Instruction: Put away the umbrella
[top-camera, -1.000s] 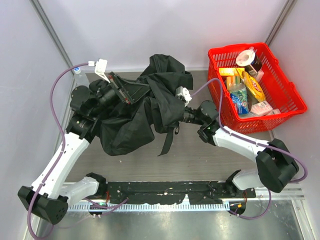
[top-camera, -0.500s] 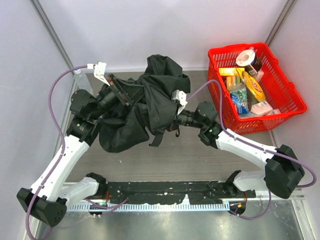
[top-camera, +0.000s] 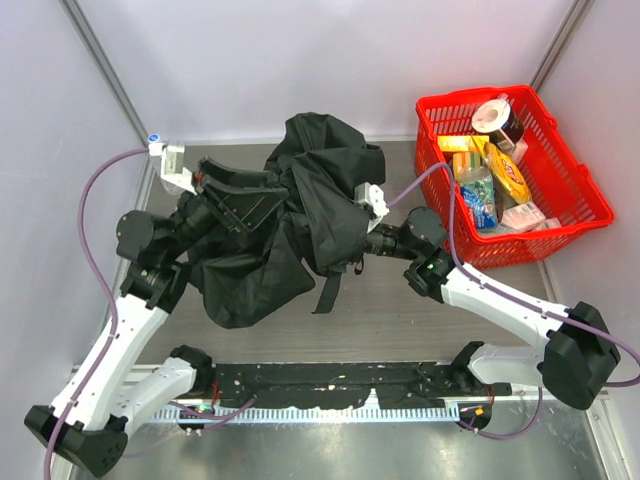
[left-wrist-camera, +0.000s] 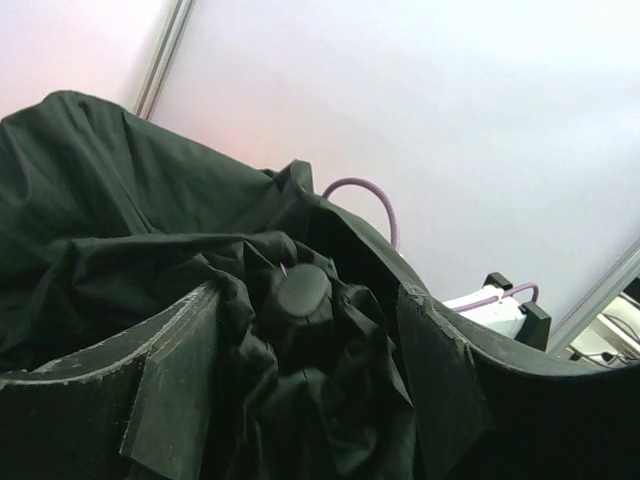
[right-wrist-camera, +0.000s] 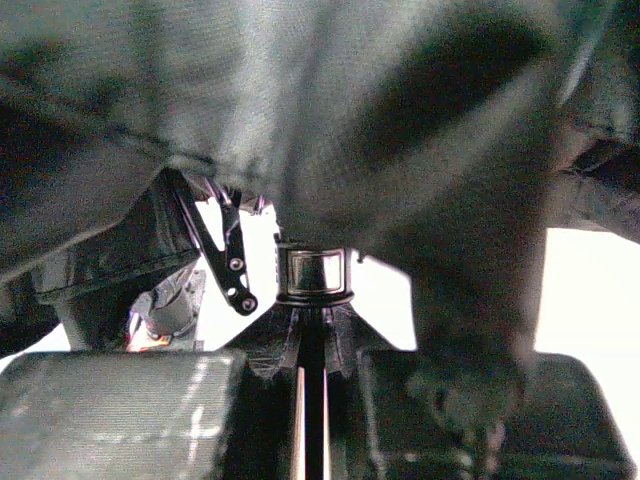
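Black cloth, limp, slippery: umbrella (top-camera: 300, 190) bunched inside gaping left pincer (left-wrist-camera: 300, 335); right pincer (right-wrist-camera: 310, 370) clamps its stiff stem, surest hold.

White arm links (top-camera: 110, 345), black joints (top-camera: 150, 282), looping purple cables (top-camera: 84, 215), white wrist camera mounts (top-camera: 168, 165)

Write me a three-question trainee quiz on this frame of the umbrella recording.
1. True or false: the umbrella lies inside the basket.
2. The right end effector is: A) open above the basket; B) shut on the umbrella; C) resting on bare table.
3. Fill in: the basket stands on the robot's ___ side.

Key: 1 false; 2 B; 3 right.
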